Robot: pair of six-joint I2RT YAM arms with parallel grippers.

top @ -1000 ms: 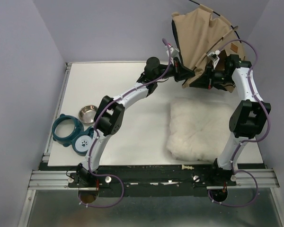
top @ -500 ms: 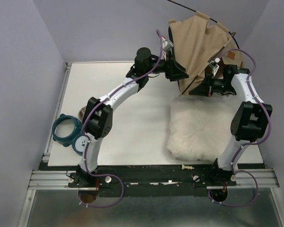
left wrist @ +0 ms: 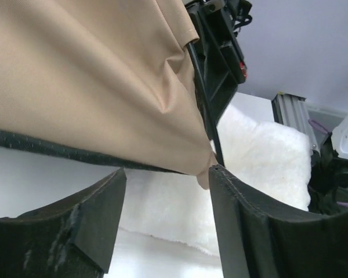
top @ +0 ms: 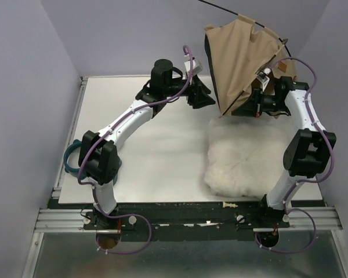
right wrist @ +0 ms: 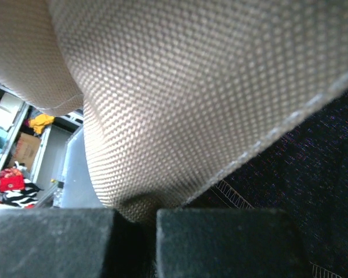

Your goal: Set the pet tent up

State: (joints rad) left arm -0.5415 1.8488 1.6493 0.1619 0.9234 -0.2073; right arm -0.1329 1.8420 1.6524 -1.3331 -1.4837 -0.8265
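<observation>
The right pincer [right wrist: 144, 225] is nearly closed, a fold of the pet tent [right wrist: 191, 87] clamped between its two dark pads, seen close in the right wrist view with tan weave filling the frame and black material to the lower right; from above, the right pincer [top: 252, 104] grips the pet tent [top: 243, 58] at its lower edge, holding it raised off the desk [top: 162, 145] at the far right, above the far edge of the white fluffy cushion [top: 243, 156]; the tan fabric hangs in loose folds, a thin black pole [top: 232, 11] juts from its top towards the upper left, and a small brown label [top: 288, 66] shows on its right side; the left pincer [top: 200, 95] sits just left of the tent's lower corner with its jaws wide and nothing between them; in the left wrist view the left pincer [left wrist: 168, 174] frames a hanging corner of the pet tent [left wrist: 75, 75], its dark hem running just beyond the fingertips, though contact cannot be told, with the cushion [left wrist: 261, 156] beyond; a teal ring [top: 71, 157] lies at the desk's left edge, partly hidden behind the left arm
</observation>
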